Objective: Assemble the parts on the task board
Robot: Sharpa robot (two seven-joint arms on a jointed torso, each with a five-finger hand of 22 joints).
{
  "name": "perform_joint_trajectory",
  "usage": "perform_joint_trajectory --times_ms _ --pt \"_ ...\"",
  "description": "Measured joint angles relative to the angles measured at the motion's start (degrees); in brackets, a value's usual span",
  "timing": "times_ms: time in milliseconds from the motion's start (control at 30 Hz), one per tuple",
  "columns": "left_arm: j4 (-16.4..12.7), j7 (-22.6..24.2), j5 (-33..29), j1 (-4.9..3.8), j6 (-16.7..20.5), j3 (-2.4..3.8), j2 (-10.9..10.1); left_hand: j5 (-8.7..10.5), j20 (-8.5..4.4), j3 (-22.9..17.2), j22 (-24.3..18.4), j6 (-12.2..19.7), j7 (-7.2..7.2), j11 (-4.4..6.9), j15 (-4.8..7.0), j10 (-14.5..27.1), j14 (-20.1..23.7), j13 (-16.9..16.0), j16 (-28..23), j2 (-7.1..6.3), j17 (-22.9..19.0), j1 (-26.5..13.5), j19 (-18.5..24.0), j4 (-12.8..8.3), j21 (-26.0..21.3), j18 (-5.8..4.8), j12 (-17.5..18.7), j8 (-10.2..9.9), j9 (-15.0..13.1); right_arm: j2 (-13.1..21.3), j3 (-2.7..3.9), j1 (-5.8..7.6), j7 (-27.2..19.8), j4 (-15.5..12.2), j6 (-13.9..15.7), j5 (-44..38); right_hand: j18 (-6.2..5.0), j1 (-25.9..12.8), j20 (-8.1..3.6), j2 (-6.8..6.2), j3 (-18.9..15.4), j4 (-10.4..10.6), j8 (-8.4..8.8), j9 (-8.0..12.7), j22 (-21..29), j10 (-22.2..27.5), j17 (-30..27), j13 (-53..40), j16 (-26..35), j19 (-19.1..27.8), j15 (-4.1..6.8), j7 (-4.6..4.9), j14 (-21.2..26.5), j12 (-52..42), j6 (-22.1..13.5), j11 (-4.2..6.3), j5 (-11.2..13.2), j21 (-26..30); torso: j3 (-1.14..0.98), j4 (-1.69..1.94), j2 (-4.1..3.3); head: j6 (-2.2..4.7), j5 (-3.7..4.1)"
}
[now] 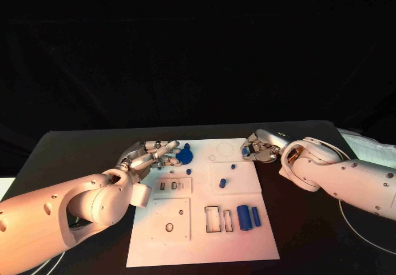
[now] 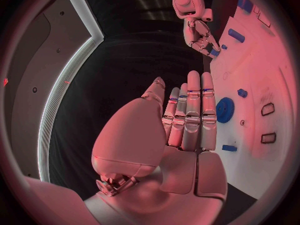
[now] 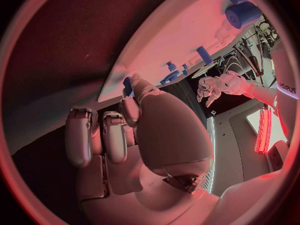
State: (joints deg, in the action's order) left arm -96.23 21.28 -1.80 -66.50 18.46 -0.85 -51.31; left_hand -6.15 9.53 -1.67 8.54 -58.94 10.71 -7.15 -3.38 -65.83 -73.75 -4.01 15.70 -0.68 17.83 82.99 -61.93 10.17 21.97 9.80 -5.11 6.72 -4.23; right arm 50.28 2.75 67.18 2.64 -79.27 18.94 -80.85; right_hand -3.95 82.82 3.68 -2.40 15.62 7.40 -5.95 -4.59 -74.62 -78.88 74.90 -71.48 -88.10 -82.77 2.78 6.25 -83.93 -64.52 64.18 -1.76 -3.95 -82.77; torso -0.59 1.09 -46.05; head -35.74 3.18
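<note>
The white task board (image 1: 202,229) lies in the middle of the table. A blue gear (image 1: 184,154) sits at its far left corner, and my left hand (image 1: 153,153) hovers just beside it with fingers stretched out and nothing in them; the gear (image 2: 225,110) shows next to those fingertips (image 2: 194,82). My right hand (image 1: 261,150) is at the board's far right edge, fingers curled, pinching a small blue part (image 1: 246,150), which also shows at the thumb tip (image 3: 128,85). Two blue cylinders (image 1: 245,216) lie near rectangular slots (image 1: 218,219).
Small blue pegs (image 1: 222,183) are scattered over the board's middle. Recessed plates with holes (image 1: 170,227) fill the board's near left. A round recess (image 1: 224,150) lies between the hands. Black table (image 1: 82,149) surrounds the board.
</note>
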Motion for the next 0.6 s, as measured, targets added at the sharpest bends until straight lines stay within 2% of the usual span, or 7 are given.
perform_joint_trajectory --times_ms 200,400,500,600 --pt "0.68 0.0 0.0 0.0 0.01 -0.01 0.0 0.0 0.0 0.0 0.0 0.0 0.0 0.0 0.0 0.0 0.0 0.0 0.0 0.0 0.16 0.0 0.0 0.0 0.0 0.0 0.0 0.0 0.0 0.15 0.42 0.34 2.03 -2.79 1.2 3.68 0.0 -0.32 -0.41 0.32 0.53 -0.53 0.0 0.0 0.01 0.07 0.05 0.27 0.0 0.0 0.01 0.0 0.01 0.77 0.0 0.31 0.11 0.0 0.03 0.01 0.09 -0.05 -0.2" --pt "1.61 0.06 0.0 0.0 0.02 -0.01 -0.02 0.0 0.0 0.0 0.0 0.0 0.0 0.0 0.0 0.0 0.0 0.0 0.0 0.0 0.17 0.0 0.0 0.0 0.0 -0.01 0.0 0.0 0.0 -0.64 0.57 1.0 5.32 -7.44 1.97 5.62 0.0 -0.62 -0.41 0.62 0.76 -0.77 0.0 0.0 0.34 0.44 0.04 0.62 0.0 -0.01 0.0 0.0 0.01 3.26 0.0 1.03 0.23 0.0 0.22 0.07 0.29 0.01 -0.27" --pt "2.32 0.11 -0.01 0.0 0.02 -0.01 0.04 0.0 0.0 0.0 0.0 0.0 0.0 0.0 0.0 0.0 0.0 0.0 0.0 0.0 0.16 0.0 0.0 0.0 0.0 -0.01 0.0 0.0 0.0 -2.52 0.49 1.09 7.46 -9.83 2.14 5.88 0.0 -0.84 -0.41 0.84 0.98 -0.99 0.0 0.0 0.56 1.3 0.04 1.09 0.33 -0.01 0.0 0.0 0.01 5.29 0.0 1.1 0.34 0.0 0.37 0.21 0.49 -0.19 -0.4" --pt "2.98 0.16 -0.04 0.0 0.02 -0.01 0.1 0.0 0.0 0.01 0.0 0.0 0.0 0.0 0.0 0.0 0.0 0.0 0.0 0.0 0.16 0.0 0.0 -0.01 0.0 0.0 0.0 0.0 0.0 -4.81 0.03 1.07 9.55 -11.63 2.15 5.79 0.0 -0.98 -0.42 0.98 0.99 -1.0 0.0 0.0 0.67 1.85 0.04 1.37 0.33 0.01 0.0 0.0 0.01 6.22 0.0 0.97 0.35 0.0 0.55 0.48 0.71 -0.57 -0.66"
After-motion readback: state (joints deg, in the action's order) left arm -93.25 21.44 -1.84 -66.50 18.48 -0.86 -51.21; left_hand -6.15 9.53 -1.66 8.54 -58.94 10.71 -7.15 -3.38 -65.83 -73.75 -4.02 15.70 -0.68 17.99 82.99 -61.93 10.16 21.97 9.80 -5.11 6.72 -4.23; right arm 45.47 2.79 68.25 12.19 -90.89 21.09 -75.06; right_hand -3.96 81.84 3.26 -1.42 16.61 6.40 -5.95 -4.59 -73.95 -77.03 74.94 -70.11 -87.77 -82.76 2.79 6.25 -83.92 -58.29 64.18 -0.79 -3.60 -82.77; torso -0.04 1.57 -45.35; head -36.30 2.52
